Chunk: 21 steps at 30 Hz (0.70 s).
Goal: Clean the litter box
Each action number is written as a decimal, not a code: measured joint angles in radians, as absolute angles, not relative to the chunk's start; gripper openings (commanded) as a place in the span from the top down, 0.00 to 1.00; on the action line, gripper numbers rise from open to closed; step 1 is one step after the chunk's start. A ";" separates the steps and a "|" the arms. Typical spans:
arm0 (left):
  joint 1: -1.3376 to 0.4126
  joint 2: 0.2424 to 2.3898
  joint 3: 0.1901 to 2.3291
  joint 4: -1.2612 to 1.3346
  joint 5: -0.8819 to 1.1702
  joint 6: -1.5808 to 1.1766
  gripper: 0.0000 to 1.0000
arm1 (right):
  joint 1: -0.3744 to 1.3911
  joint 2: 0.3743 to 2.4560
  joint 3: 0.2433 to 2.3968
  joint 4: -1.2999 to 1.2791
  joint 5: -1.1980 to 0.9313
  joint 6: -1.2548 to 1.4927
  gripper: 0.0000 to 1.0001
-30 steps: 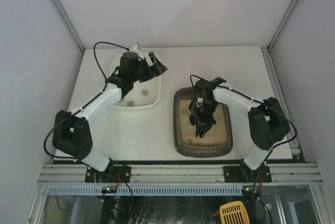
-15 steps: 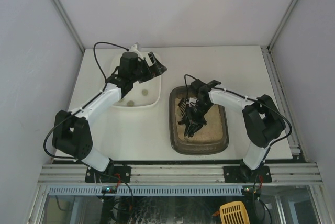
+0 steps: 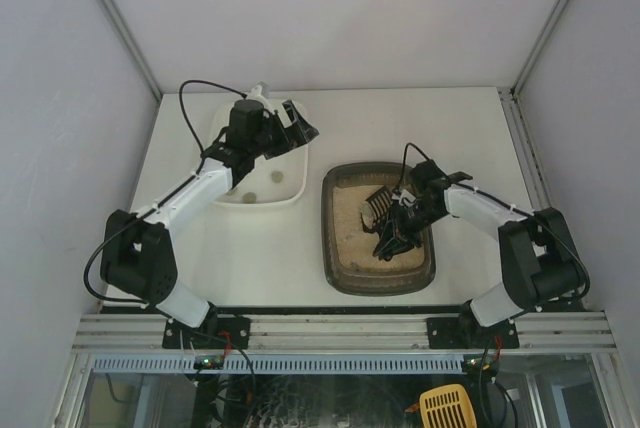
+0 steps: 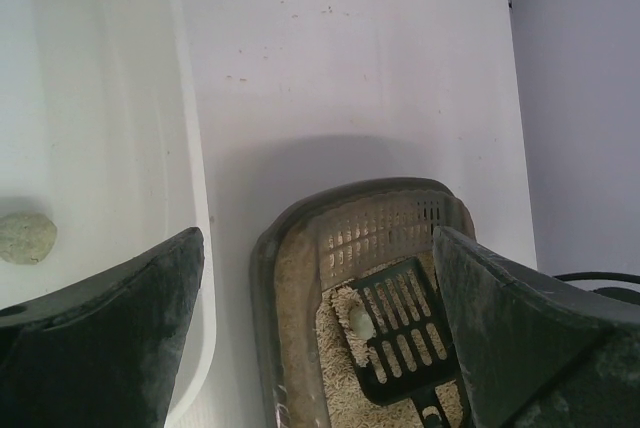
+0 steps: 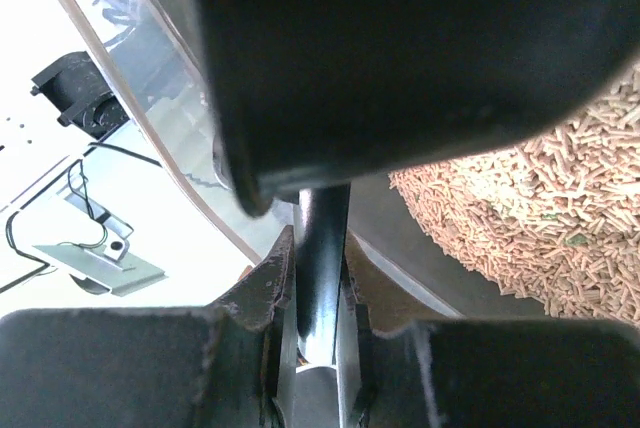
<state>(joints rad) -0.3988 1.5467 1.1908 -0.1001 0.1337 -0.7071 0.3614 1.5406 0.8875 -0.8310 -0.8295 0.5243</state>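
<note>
The litter box (image 3: 345, 248), a dark tray of beige litter, lies right of centre on the table. In the left wrist view its far end (image 4: 268, 278) shows. My right gripper (image 3: 402, 226) is over the litter, shut on the handle (image 5: 322, 248) of a black slotted scoop (image 3: 377, 205). The scoop's head (image 4: 405, 333) carries some litter and a pale clump (image 4: 361, 322). My left gripper (image 3: 296, 128) hangs open and empty over the right rim of a white tub (image 3: 262, 191), its jaws (image 4: 315, 248) standing wide apart.
The white tub (image 4: 100, 128) holds greenish clumps (image 4: 25, 238) and three show from above (image 3: 250, 194). White walls close in the table's back and sides. Below the front rail lies a yellow slotted thing (image 3: 445, 408).
The litter box slid a little to the left. My right wrist swung out to the right, and the scoop now sits further right in the box with litter on it. The left arm has not moved.
</note>
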 measured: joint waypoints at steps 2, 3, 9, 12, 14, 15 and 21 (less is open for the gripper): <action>-0.399 1.549 1.191 -0.101 0.132 -0.704 0.00 | 0.354 1.512 0.860 -0.813 -0.838 0.533 1.00; -0.399 1.549 1.191 -0.101 0.131 -0.697 0.00 | 0.356 1.501 0.849 -0.802 -0.842 0.538 1.00; -0.397 1.551 1.193 -0.123 0.126 -0.642 0.00 | 0.380 1.417 0.771 -0.733 -0.855 0.544 1.00; -0.392 1.551 1.195 -0.153 0.127 -0.614 0.00 | 0.382 1.359 0.711 -0.677 -0.855 0.559 1.00; -0.384 1.551 1.201 -0.189 0.137 -0.598 0.00 | 0.382 1.308 0.671 -0.629 -0.847 0.578 1.00; -0.378 1.551 1.205 -0.206 0.142 -0.590 0.00 | 0.382 1.280 0.652 -0.607 -0.838 0.587 1.00; -0.335 1.547 1.214 -0.251 0.155 -0.544 0.00 | 0.404 1.008 0.479 -0.393 -0.772 0.671 1.00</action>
<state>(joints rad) -0.3351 1.5467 1.2144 -0.2508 0.1551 -0.5442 0.4038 1.0084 0.4786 -0.3935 -0.7715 0.6712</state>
